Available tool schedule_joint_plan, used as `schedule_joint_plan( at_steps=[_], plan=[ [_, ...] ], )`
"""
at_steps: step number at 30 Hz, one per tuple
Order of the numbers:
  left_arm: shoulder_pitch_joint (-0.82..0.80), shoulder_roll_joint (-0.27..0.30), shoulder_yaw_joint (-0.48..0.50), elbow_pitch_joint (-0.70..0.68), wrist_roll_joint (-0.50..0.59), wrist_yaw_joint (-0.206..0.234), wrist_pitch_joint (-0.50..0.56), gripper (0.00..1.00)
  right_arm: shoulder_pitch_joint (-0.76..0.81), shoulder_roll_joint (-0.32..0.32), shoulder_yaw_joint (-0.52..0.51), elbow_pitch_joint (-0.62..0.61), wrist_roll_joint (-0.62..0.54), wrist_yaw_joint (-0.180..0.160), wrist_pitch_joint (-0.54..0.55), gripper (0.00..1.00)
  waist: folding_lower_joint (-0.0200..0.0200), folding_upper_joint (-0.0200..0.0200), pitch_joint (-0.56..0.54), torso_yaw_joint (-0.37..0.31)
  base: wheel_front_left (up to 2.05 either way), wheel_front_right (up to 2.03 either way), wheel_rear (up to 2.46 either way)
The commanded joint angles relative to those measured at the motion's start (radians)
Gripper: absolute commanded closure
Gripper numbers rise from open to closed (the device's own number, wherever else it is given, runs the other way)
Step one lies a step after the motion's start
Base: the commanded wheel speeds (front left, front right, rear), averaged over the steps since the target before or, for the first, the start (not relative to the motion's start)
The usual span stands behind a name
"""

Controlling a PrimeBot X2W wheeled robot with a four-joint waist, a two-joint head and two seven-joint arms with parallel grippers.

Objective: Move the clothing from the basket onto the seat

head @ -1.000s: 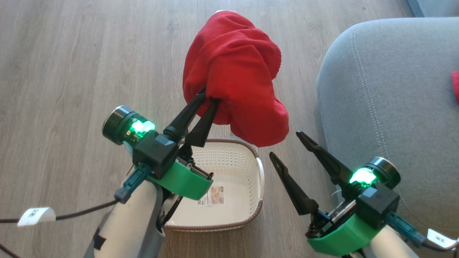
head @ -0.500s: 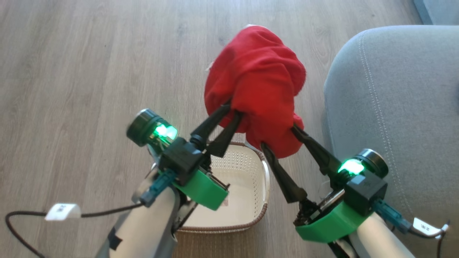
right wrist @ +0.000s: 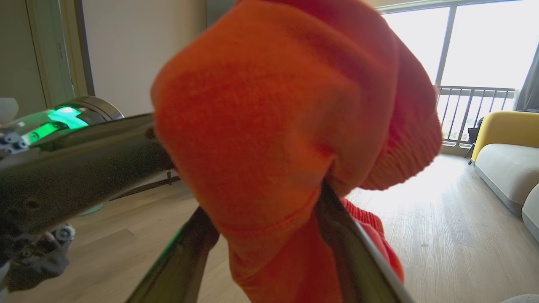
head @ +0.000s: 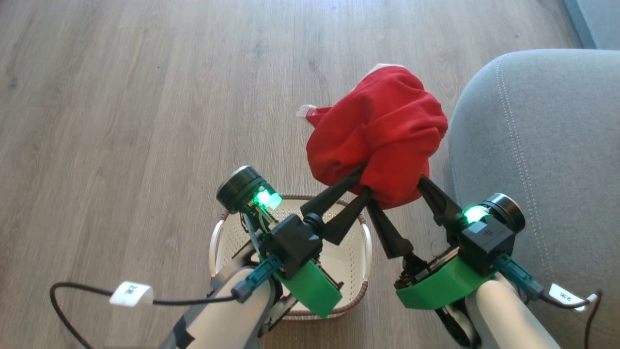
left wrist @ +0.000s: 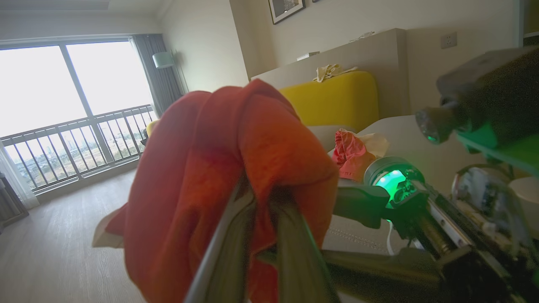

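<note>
Since a second ago, I have carried the red garment (head: 382,131) rightward: it hangs just left of the grey upholstered seat (head: 533,145), beyond the cream perforated basket (head: 216,242). Left hand (head: 365,183) pinches a fold, nearly closed; right hand (head: 396,191) stands fully spread around the lower hang. Risk: soft knit slipping from that single pinch onto the wood floor (head: 145,97).

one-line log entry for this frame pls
stage: transfer | left gripper: shut on red garment, raised clear of basket | right gripper: open, straddling garment's lower fold | seat: garment not yet on it
</note>
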Motion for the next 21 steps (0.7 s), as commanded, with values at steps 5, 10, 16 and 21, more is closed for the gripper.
schedule_joint_plan(
  at_steps=[5, 10, 16, 21],
  plan=[
    [-0.027, -0.005, -0.001, -0.024, -0.015, 0.000, -0.004, 1.00, -0.044, 0.019, 0.017, -0.019, -0.009, 0.000, -0.006, 0.00, 0.0000, -0.0001, -0.005, 0.007, 0.00, 0.00, 0.00],
    [-0.020, -0.005, -0.028, -0.006, -0.016, 0.001, -0.004, 1.00, -0.043, 0.029, 0.010, -0.011, -0.006, 0.000, -0.006, 1.00, 0.0000, -0.0001, -0.008, 0.007, 0.00, 0.00, 0.00],
    [-0.025, -0.005, -0.030, -0.002, -0.019, 0.009, -0.004, 1.00, -0.042, 0.043, -0.010, -0.020, -0.013, 0.000, -0.006, 1.00, 0.0000, -0.0001, -0.005, 0.006, 0.00, 0.00, 0.00],
    [-0.028, -0.005, -0.024, -0.005, -0.020, 0.014, -0.004, 1.00, -0.038, 0.052, -0.028, -0.030, -0.010, 0.000, -0.006, 1.00, 0.0000, -0.0001, -0.004, 0.004, 0.00, 0.00, 0.00]
  ],
)
